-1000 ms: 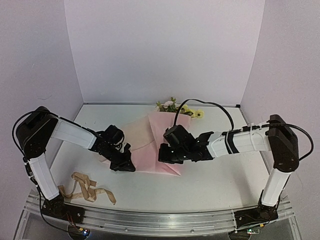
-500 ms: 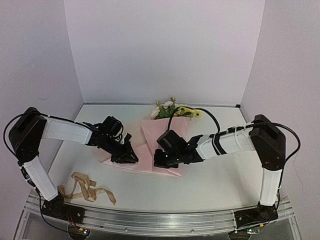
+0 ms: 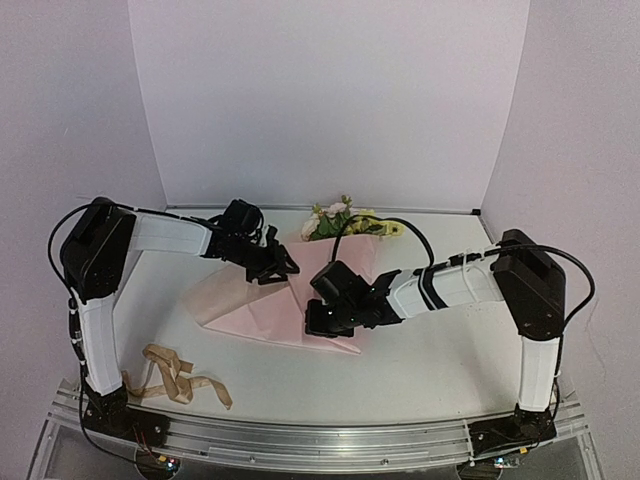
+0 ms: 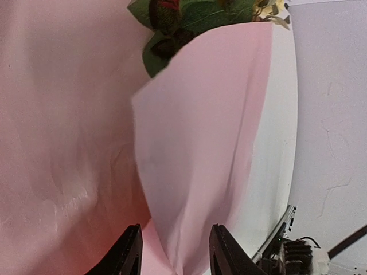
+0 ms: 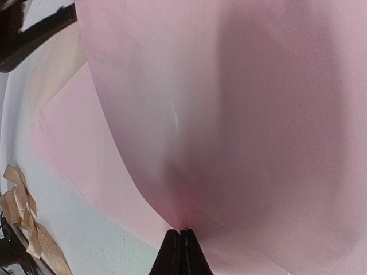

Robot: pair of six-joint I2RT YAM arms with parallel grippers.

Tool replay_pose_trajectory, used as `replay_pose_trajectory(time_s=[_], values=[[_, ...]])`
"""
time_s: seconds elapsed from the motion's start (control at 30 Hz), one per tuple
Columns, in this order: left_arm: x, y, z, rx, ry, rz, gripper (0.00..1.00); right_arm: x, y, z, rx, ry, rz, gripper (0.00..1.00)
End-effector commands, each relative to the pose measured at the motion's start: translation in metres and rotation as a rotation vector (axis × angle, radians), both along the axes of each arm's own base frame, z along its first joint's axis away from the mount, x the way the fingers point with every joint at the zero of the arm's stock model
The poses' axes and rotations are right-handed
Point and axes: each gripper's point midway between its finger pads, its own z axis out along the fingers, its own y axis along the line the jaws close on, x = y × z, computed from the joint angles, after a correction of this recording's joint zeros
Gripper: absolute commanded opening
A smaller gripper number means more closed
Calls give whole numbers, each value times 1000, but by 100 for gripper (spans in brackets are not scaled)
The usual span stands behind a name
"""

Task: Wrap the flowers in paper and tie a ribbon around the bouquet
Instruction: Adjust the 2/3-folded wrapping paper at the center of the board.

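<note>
I see the paper (image 3: 255, 305) as a thin, matte pink sheet lying mid-table, folded into overlapping flaps with soft creases. One flap curves up in a smooth arc rather than lying flat. The flowers (image 3: 335, 218) stick out of its far end, close to the back wall (image 3: 330, 100): pale yellow and pinkish-white blooms over dark green leaves, with the stems hidden under the sheet.

The right gripper (image 5: 180, 252) has its fingertips pressed together on the paper. The folds pucker and run straight into the tips, so I take it to be pinching the sheet at the near side. The left gripper (image 4: 175, 255) sits at the far left part of the sheet with its two black fingers clearly apart. Only paper shows beyond the gap, and nothing is clamped between them.

The ribbon (image 3: 170, 375) is a narrow tan satin strip, loosely looped and curled. It lies on the white table (image 3: 430, 350) at the near left, well apart from the paper. A black cable (image 3: 400, 225) arcs over the right arm just beside the blooms. From above, the right arm covers the middle of the sheet, so the fold line there is out of sight.
</note>
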Motion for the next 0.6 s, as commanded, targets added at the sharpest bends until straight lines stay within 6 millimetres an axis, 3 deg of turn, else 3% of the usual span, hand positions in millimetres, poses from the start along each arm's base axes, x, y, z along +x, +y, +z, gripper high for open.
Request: replay_pose_trajectory(time_s=[0.0, 0.07, 0.2, 0.33, 0.57], values=[[17, -6, -5, 15, -21, 7, 42, 3, 8, 10, 13, -16, 12, 0], [20, -8, -10, 8, -16, 6, 40, 2, 8, 10, 12, -16, 14, 0], [24, -13, -19, -1, -9, 2, 18, 1, 9, 11, 11, -15, 21, 0], [24, -11, -26, 15, -6, 4, 2, -1, 9, 25, 35, -21, 30, 13], [19, -6, -31, 20, -17, 7, 0, -3, -15, 48, 53, -15, -24, 34]])
